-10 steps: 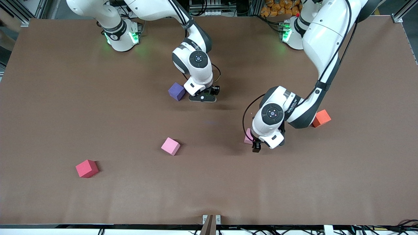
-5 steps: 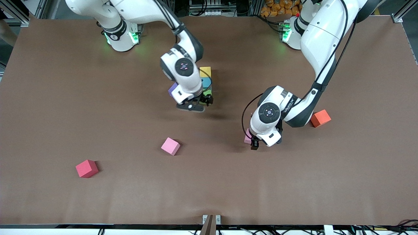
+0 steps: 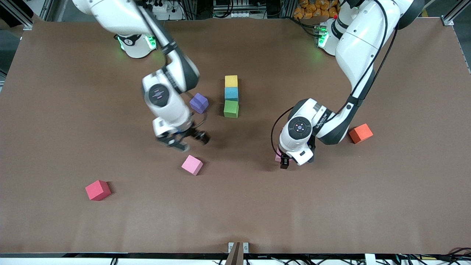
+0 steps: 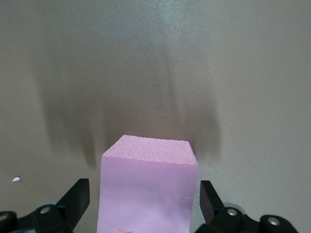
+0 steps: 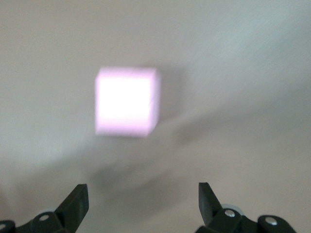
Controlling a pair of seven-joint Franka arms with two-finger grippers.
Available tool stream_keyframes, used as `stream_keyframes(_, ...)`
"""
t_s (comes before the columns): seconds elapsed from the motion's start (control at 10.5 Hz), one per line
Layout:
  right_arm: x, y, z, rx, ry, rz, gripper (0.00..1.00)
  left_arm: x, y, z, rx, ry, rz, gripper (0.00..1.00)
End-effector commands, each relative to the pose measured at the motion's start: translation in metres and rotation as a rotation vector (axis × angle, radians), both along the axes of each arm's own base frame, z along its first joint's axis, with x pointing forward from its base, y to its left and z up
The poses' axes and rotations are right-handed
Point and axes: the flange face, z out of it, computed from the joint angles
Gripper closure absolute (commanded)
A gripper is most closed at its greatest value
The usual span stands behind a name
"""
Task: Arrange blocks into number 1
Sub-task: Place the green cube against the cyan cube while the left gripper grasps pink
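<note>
Yellow point(image 3: 231, 80), blue point(image 3: 231, 93) and green point(image 3: 231, 109) blocks lie touching in a straight column at mid table. One pink block point(image 3: 192, 165) sits alone nearer the front camera. My right gripper point(image 3: 190, 142) hangs open well above the table beside it; in the right wrist view that pink block point(image 5: 127, 101) lies ahead of the open right gripper point(image 5: 143, 204). The second pink block point(image 3: 278, 158) is mostly hidden under my left gripper point(image 3: 284, 163). In the left wrist view this block point(image 4: 148, 189) stands between the fingers of the open left gripper point(image 4: 144, 196), with narrow gaps on both sides.
A purple cube point(image 3: 199, 103) sits beside the column toward the right arm's end. A red cube point(image 3: 98, 190) lies near the front toward that same end. An orange cube point(image 3: 361, 133) rests beside the left arm's elbow.
My right arm swung away from the column, uncovering the yellow, blue and green blocks, and rose beside the lone pink block. The left gripper shifted slightly over its pink block.
</note>
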Motion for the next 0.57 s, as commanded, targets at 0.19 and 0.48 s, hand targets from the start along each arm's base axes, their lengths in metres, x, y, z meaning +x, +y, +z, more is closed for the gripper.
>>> stream_keyframes(0.19, 0.076, -0.001, -0.022, 0.01, -0.062, -0.246, 0.0, -0.001, -0.001, -0.009, 0.015, -0.012, -0.005, 0.88)
stream_keyframes(0.48, 0.08, 0.007, -0.036, 0.001, -0.061, -0.224, 0.0, -0.002, -0.002, -0.007, 0.018, -0.012, -0.009, 1.0)
